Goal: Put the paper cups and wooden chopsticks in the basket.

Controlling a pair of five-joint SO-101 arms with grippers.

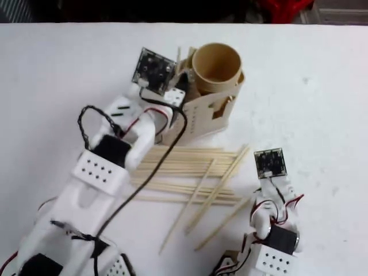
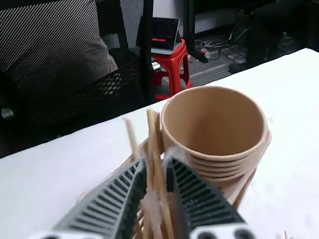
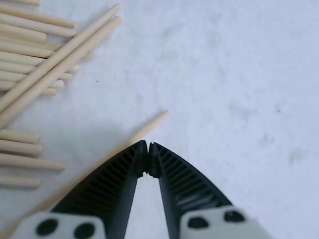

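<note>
- We find open table (image 1: 328,86) from 1 to 4 o'clock of the basket (image 1: 207,118).
- Loose wooden chopsticks (image 1: 190,172) block its 6 o'clock; the left arm (image 1: 109,155), its 8 o'clock.

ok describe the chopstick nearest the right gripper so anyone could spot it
On the white table, a chopstick pile lies in front of the basket. This chopstick lies slanted at the pile's near side by the right gripper, outermost of three slanted ones.

The paper cups (image 2: 227,162) look matt, the wooden chopsticks (image 1: 184,162) smooth, the jaws ribbed black plastic.
</note>
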